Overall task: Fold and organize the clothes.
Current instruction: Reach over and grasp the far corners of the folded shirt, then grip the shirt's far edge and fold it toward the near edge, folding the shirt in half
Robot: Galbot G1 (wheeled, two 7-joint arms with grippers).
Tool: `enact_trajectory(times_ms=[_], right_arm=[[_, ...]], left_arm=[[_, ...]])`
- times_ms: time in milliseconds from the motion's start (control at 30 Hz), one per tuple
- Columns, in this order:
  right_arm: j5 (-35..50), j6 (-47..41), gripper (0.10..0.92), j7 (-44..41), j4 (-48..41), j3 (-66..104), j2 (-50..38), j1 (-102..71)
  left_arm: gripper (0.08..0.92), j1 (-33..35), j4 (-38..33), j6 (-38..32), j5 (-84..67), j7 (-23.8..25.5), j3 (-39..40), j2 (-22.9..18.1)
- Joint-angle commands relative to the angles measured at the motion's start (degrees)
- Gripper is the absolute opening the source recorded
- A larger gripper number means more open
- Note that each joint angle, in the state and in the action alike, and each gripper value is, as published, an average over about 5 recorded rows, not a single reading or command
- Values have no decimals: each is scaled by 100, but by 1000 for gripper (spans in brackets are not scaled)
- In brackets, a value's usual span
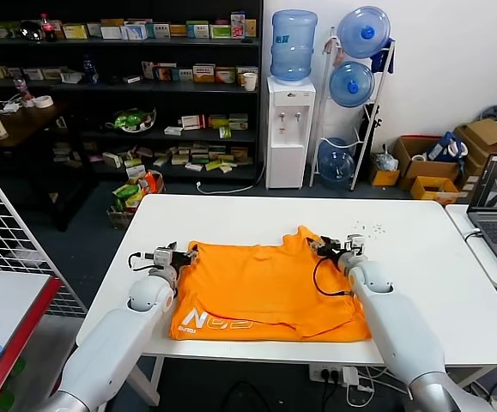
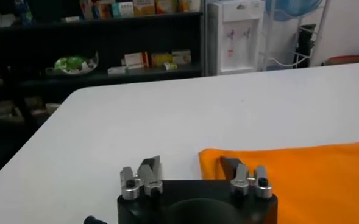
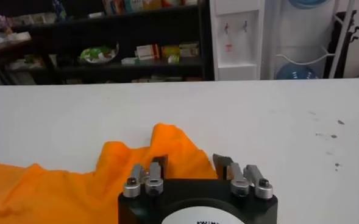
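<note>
— Both open?
— Yes, my left gripper (image 2: pixel 191 172) and right gripper (image 3: pixel 191 163) gape, holding nothing; T-shirt (image 1: pixel 265 292) lies mid-table.
— Handling?
— Probably soft, light; I'd pinch the corners at ten and two o'clock.

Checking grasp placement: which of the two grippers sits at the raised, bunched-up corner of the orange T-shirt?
The right gripper: the orange T-shirt peaks into a fold just ahead of it. The left gripper sits at a flat corner.

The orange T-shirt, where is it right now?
In the head view the orange T-shirt lies spread on the white table, near its front edge, between the left claw and the right claw.
</note>
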Motion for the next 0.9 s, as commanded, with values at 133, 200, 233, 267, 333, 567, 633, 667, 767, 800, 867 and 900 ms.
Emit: enact_trajectory(times_ms=[133, 200, 233, 267, 333, 567, 633, 667, 767, 800, 867, 900], right_arm=[[-197, 59, 325, -19, -109, -58, 125, 113], [-144, 74, 273, 34, -1, -60, 111, 75], [-110, 81, 238, 58, 53, -61, 101, 55], [-67, 86, 212, 87, 130, -64, 85, 27], [42, 90, 161, 160, 326, -72, 38, -40], [426, 51, 126, 551, 1323, -69, -235, -439], [537, 14, 126, 689, 1705, -52, -363, -640], [591, -14, 126, 766, 1913, -38, -441, -762], [722, -132, 126, 983, 2535, 41, -696, -1190], [757, -177, 126, 1057, 2775, 83, -797, -1373], [783, -256, 126, 1174, 3196, 180, -970, -1723], [791, -297, 126, 1230, 3415, 229, -1065, -1913]], left_arm=[[501, 72, -39, 99, -183, 143, -27, 36], [440, 120, -108, 80, -234, 168, -54, 46], [414, 145, -155, 60, -260, 176, -64, 50], [388, 172, -207, 35, -283, 182, -72, 56], [327, 230, -336, -31, -309, 195, -83, 78], [133, 455, -878, -254, -330, 224, -192, 215], [100, 564, -1124, -304, -342, 216, -240, 295], [95, 624, -1256, -318, -355, 208, -260, 343], [91, 839, -1706, -326, -417, 160, -312, 504], [91, 921, -1854, -318, -441, 142, -325, 567], [91, 1103, -2156, -281, -483, 93, -359, 702], [91, 1216, -2307, -255, -506, 70, -384, 786]])
